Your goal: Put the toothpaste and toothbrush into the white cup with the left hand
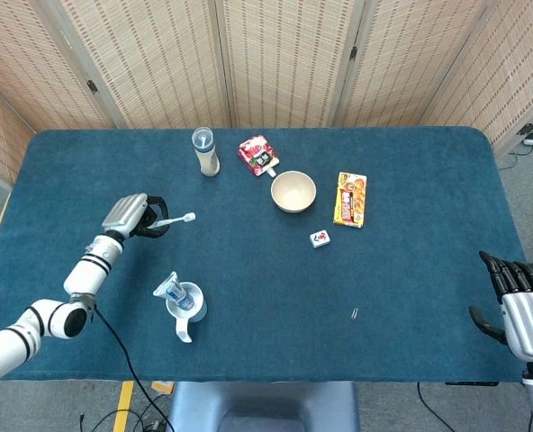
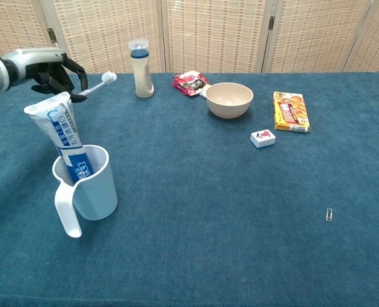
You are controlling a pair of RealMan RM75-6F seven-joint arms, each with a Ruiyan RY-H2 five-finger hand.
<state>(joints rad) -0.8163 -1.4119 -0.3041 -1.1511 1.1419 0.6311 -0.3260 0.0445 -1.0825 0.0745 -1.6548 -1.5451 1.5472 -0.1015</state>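
Observation:
My left hand (image 1: 130,216) (image 2: 52,69) holds the white toothbrush (image 1: 175,220) (image 2: 98,83) raised off the table, its head pointing right. The hand is above and behind the white cup (image 1: 184,310) (image 2: 87,188), which stands at the front left with its handle toward me. The blue and white toothpaste tube (image 1: 174,291) (image 2: 60,131) stands in the cup, leaning left. At the table's right front edge in the head view is my right hand (image 1: 519,301), fingers apart and holding nothing.
At the back stand a small bottle (image 1: 206,151) (image 2: 141,68), a red snack packet (image 1: 258,155), a beige bowl (image 1: 293,191) (image 2: 229,100) and a yellow box (image 1: 350,199) (image 2: 290,111). A small white block (image 1: 320,238) (image 2: 262,138) and a paper clip (image 1: 354,313) (image 2: 329,214) lie further right.

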